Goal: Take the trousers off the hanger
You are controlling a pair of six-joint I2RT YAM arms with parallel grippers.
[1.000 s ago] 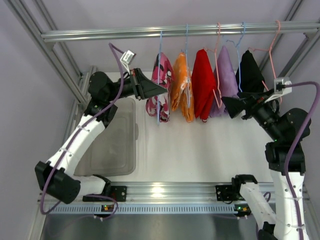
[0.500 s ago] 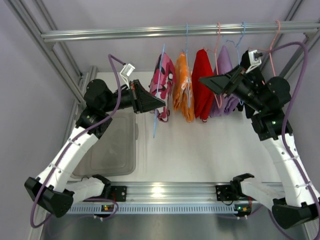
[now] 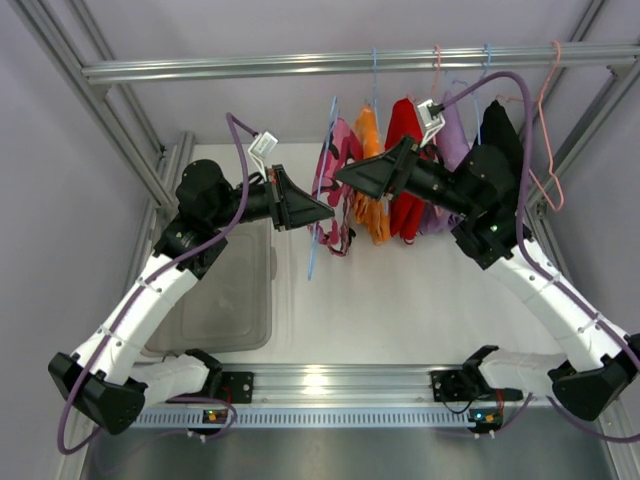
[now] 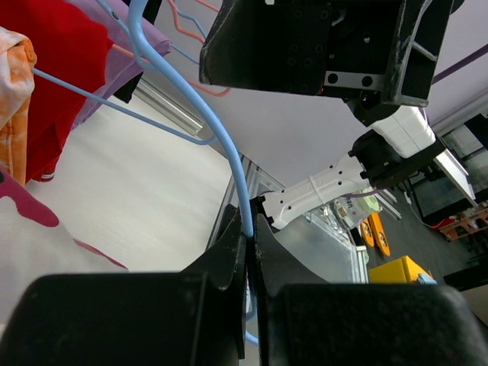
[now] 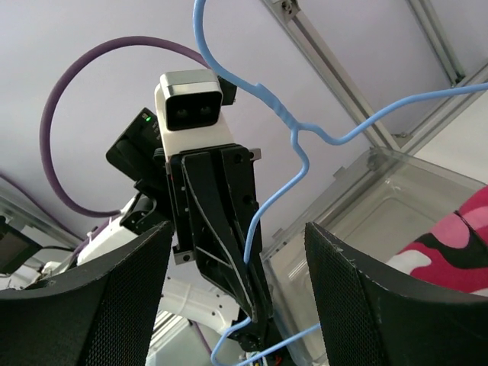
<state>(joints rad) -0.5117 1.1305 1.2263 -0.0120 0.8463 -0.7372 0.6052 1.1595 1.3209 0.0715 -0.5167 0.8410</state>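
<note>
Right end effector, partly open, has swung beside the camouflage trousers. Left end effector pinches the hanger; tugging could twist it free.

soft camouflage cloth trousers on a glossy blue wire hanger, clear plastic bin, brushed metal rail

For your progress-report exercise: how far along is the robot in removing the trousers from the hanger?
Done: the left gripper has its fingers shut on the blue hanger, which looks lifted off the rail. In hand: the open right gripper is at the pink camouflage trousers. Left: that pair and the orange trousers are on their hangers.
</note>
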